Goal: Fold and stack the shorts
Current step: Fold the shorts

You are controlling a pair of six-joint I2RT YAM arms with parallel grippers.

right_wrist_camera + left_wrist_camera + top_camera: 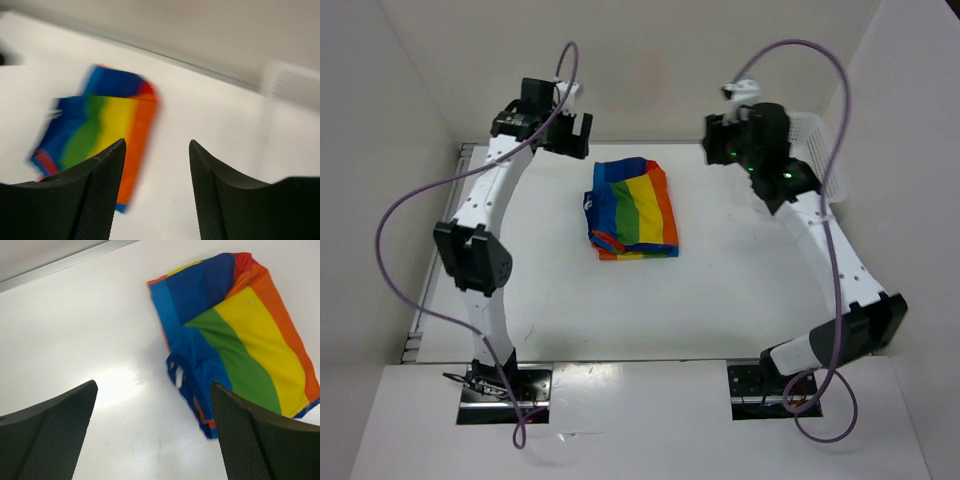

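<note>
The rainbow-striped shorts (632, 209) lie folded into a compact rectangle on the white table, toward the back middle. They also show in the left wrist view (235, 345) and, blurred, in the right wrist view (100, 135). My left gripper (572, 135) is open and empty, raised to the left of the shorts; in its wrist view (152, 435) bare table lies between its fingers. My right gripper (728, 140) is open and empty, raised to the right of the shorts, with its wrist view (157, 150) over bare table beside their orange edge.
A white mesh basket (817, 150) stands at the back right behind the right arm, also faint in the right wrist view (292, 85). White walls enclose the table at the back and both sides. A metal rail (440, 250) runs along the left edge.
</note>
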